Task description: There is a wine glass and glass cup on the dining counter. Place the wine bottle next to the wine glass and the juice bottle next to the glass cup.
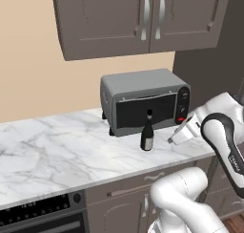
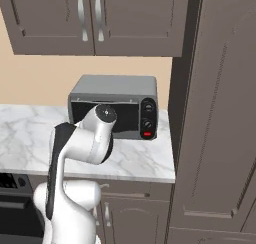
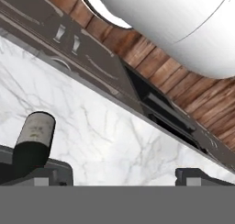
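The wine bottle (image 1: 147, 135) stands on the marble tabletop (image 1: 57, 151) before the toaster oven (image 1: 143, 100), just left of the end effector (image 3: 124, 175), whose fingers are apart and empty; reaching is underway, so centring around the bottle seems next.

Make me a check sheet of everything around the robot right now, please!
Surface: white grey-veined marble worktop, with drawers and cabinet doors below.
Job's things: tall dark glass wine bottle stands upright on the worktop, in front of the toaster oven; in the hand view it sits to the left.
Clutter: boxy grey toaster oven with dark door and a red knob.
Grippers: two-finger gripper, fingers apart, nothing between them; wine bottle beside one finger, not held.
Cables: nothing seen.
Surroundings: dark taupe wall cabinets, tall taupe cabinet, beige wall, black stove at lower left.
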